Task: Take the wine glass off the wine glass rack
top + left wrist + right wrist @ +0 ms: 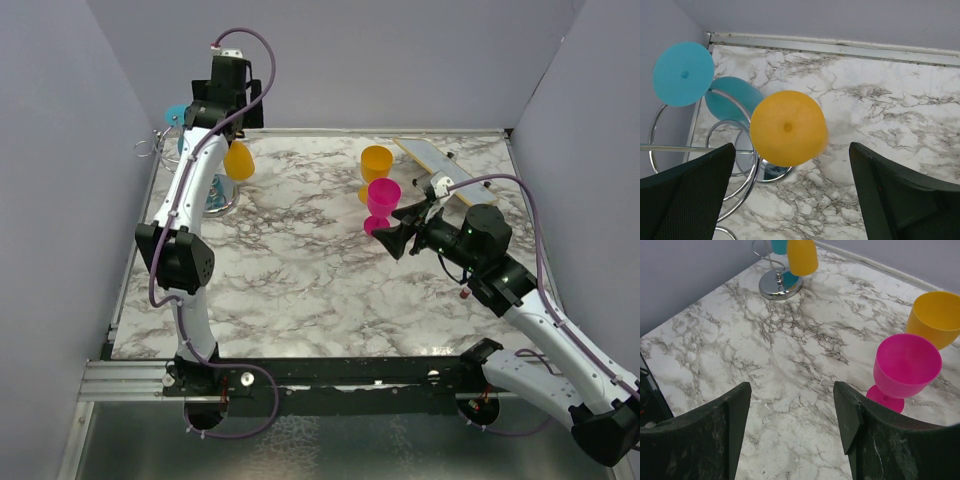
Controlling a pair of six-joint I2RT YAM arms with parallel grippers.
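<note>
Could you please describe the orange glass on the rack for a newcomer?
At the marble table's far-left corner stands the wire wine glass rack. Two glasses hang upside down from it; yours is the orange glass, toward the table's middle, not the teal glass by the wall.

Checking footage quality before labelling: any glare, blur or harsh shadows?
Left wrist: yellow glass sharp, rack wires glint. Right wrist: rack base mirror-bright, pink glass crisp. Top external: even light, faint shadows on table.
</note>
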